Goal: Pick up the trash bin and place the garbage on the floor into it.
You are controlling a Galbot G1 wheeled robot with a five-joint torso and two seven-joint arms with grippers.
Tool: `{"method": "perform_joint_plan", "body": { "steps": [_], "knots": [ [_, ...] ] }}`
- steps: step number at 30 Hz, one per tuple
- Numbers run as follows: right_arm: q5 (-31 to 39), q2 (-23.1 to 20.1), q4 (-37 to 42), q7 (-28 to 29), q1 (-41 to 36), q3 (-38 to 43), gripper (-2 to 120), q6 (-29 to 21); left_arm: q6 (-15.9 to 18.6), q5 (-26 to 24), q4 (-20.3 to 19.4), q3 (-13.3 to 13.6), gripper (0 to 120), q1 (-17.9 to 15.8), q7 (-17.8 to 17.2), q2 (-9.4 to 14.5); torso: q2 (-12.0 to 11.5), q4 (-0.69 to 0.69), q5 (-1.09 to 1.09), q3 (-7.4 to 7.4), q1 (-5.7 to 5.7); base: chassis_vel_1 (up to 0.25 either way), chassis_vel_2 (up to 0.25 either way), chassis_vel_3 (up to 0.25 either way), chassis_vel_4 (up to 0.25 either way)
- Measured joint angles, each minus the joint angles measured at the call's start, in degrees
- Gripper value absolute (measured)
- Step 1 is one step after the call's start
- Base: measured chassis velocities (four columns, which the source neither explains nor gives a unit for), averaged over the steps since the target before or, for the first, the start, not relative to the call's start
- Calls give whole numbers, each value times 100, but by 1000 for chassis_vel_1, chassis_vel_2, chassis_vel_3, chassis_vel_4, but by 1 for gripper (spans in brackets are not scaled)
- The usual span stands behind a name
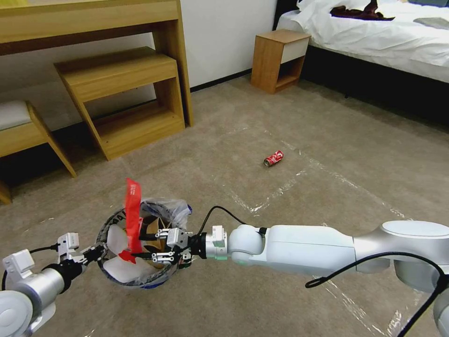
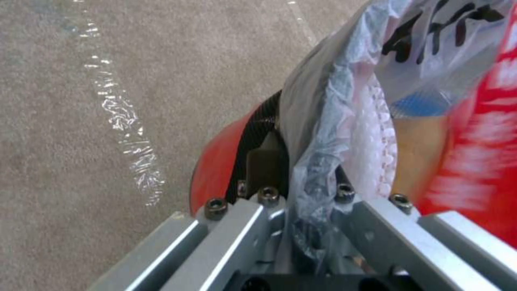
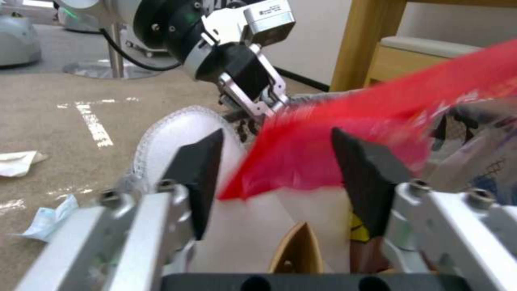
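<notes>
The trash bin [image 1: 140, 281] hangs just above the floor [image 1: 336, 135], and my left gripper [image 1: 97, 255] is shut on its black rim and clear liner [image 2: 318, 133]. Its red side [image 2: 215, 165] shows beside the fingers. Over the bin's mouth my right gripper [image 1: 156, 244] is open, its black fingertips [image 3: 196, 169] wide apart. A red wrapper [image 1: 133, 213] stands loose between them [image 3: 323, 145], blurred, its lower end inside the bin. A white slipper [image 3: 177, 133] and tan carton [image 1: 154, 229] lie in the bin. A crushed red can [image 1: 273, 158] lies on the carpet farther ahead.
A wooden desk with shelves [image 1: 121, 93] stands at the back left, with a nightstand [image 1: 279, 58] and a bed [image 1: 383, 37] at the back right. Crumpled white tissues [image 3: 16, 161] and another scrap [image 3: 48, 216] lie on the carpet near the bin. Tape strips [image 1: 276, 192] cross the floor.
</notes>
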Motion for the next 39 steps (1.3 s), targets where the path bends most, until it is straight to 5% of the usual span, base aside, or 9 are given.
{"method": "perform_joint_plan", "body": {
  "steps": [10,28,30,33,35,37,39],
  "knots": [
    [-18,-1,66,1,-33,27,97,-11,0,1,1,-1,1,9,0,17,0,0,0,0,0,0,0,0,0],
    [25,-2,213,4,-54,140,96,4,0,12,3,-2,1,-37,0,64,0,0,0,0,0,0,0,0,0],
    [119,-359,302,44,-61,219,96,13,-71,214,403,-166,1,-41,-254,67,1,6,3,-1,0,0,0,0,0],
    [165,-394,459,49,-89,290,96,10,-90,233,403,-147,0,-52,-282,66,2,-4,0,-1,0,0,0,0,0],
    [200,-416,472,62,-96,349,96,3,-61,207,395,-117,0,-44,-239,61,2,4,8,-1,0,0,0,0,0],
    [233,-420,558,56,-122,388,96,2,-57,183,401,-102,0,-49,-204,54,1,-2,-11,0,-1,0,0,0,0],
    [251,-422,593,61,-126,427,96,4,-62,184,399,-106,0,-54,-204,54,2,1,7,-1,0,0,0,0,0]
  ]
}}
